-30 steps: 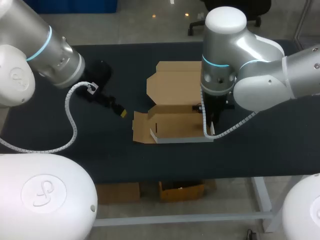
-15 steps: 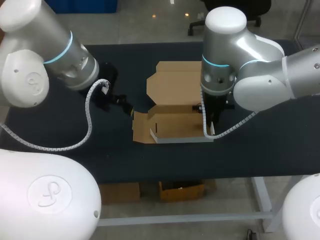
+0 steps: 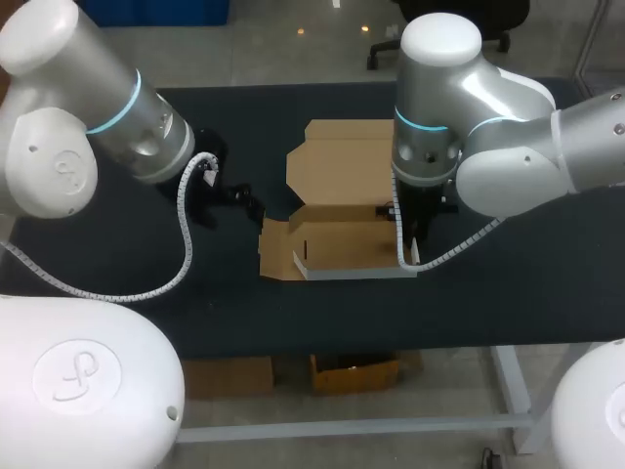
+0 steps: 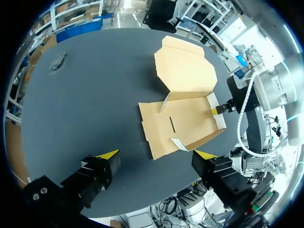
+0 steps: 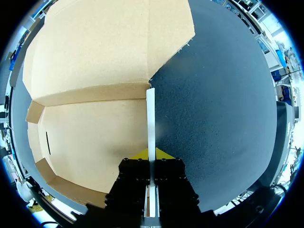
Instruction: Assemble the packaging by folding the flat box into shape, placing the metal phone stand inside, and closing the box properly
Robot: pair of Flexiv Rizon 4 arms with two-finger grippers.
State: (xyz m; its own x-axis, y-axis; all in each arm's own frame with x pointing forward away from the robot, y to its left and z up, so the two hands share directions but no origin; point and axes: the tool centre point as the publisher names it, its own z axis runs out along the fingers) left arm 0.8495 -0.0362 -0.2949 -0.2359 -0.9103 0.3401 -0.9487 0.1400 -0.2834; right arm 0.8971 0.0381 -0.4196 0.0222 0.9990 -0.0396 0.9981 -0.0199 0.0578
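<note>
The brown cardboard box (image 3: pixel 337 166) lies partly folded in the middle of the dark table, lid flat at the back and tray (image 4: pixel 183 126) toward the front. My right gripper (image 5: pixel 151 154) is shut on the tray's upright right side wall (image 5: pixel 150 114), a thin white-edged flap; in the head view it (image 3: pixel 414 239) sits mostly under its own wrist. My left gripper (image 4: pixel 156 154) is open, hovering just left of the box's left flap (image 3: pixel 273 249), touching nothing. A small grey metal piece (image 4: pixel 58 61), possibly the phone stand, lies far off on the table.
The dark table mat (image 3: pixel 547 274) stretches bare to the right of the box. My left arm's white cable (image 3: pixel 186 264) loops over the table's front left. The right gripper's yellow tip (image 4: pixel 217 110) shows at the tray's far wall in the left wrist view.
My left arm has swung right, bringing its open gripper closer to the box's left flap. The right arm and the box have stayed still.
</note>
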